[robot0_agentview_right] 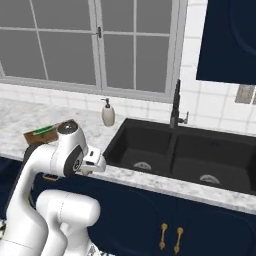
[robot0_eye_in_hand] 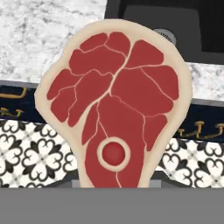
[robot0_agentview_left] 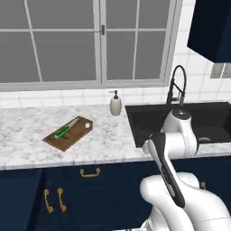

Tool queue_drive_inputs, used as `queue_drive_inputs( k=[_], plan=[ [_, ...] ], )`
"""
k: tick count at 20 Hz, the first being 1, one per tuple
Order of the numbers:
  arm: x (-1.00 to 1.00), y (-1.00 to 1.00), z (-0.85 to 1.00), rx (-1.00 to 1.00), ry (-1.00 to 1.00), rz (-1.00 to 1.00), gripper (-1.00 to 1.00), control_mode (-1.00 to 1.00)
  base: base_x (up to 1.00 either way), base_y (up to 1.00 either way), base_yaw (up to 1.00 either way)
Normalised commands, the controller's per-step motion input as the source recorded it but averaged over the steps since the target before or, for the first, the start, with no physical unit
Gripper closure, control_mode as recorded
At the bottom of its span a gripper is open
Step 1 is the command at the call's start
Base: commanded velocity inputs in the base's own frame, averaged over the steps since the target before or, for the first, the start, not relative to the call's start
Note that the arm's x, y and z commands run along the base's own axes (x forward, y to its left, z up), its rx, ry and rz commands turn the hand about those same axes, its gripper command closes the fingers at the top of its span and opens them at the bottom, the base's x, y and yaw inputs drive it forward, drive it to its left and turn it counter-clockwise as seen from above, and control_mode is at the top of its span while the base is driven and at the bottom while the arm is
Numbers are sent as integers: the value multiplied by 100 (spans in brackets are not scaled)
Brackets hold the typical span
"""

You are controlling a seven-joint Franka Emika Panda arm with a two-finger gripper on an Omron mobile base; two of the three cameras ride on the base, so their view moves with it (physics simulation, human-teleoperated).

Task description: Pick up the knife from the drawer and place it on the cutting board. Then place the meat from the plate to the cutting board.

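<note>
Gripping the meat (robot0_eye_in_hand: 116, 109), claw hangs above floor; knife (robot0_agentview_left: 62, 131) on cutting board (robot0_agentview_left: 74, 137)

The meat (robot0_eye_in_hand: 116, 109) sat right before the pincer; behind it lay the desk (robot0_eye_in_hand: 48, 39) edge and sink (robot0_eye_in_hand: 175, 22) — the floor (robot0_eye_in_hand: 30, 153) below.

The cutting board (robot0_agentview_left: 68, 133) looks like matt dark-brown wood. The surface (robot0_agentview_left: 27, 131) is mottled grey-white marble, smooth. The meat (robot0_eye_in_hand: 116, 105) is red flesh edged with pale fat, faintly glossy. The knife (robot0_agentview_left: 64, 129) has a green handle, possibly plastic. The sink (robot0_agentview_right: 185, 155) is matt black.
</note>
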Motion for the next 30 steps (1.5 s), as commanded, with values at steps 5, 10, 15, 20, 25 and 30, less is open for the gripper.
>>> queue_drive_inputs(
  k=[5, 10, 15, 20, 25, 30],
  plan=[
    [0, 0, 0, 0, 0, 0, 100, 100, 10, 71, 11],
    [0, 0, 0, 0, 0, 0, 100, 100, 30, 62, 8],
    [0, 0, 0, 0, 0, 0, 100, 100, 37, 51, 2],
    [0, 0, 0, 0, 0, 0, 100, 100, 63, 35, 1],
    [0, 0, 0, 0, 0, 0, 100, 100, 56, 1, 1],
    [0, 0, 0, 0, 0, 0, 100, -100, 6, 0, 2]
  ],
)
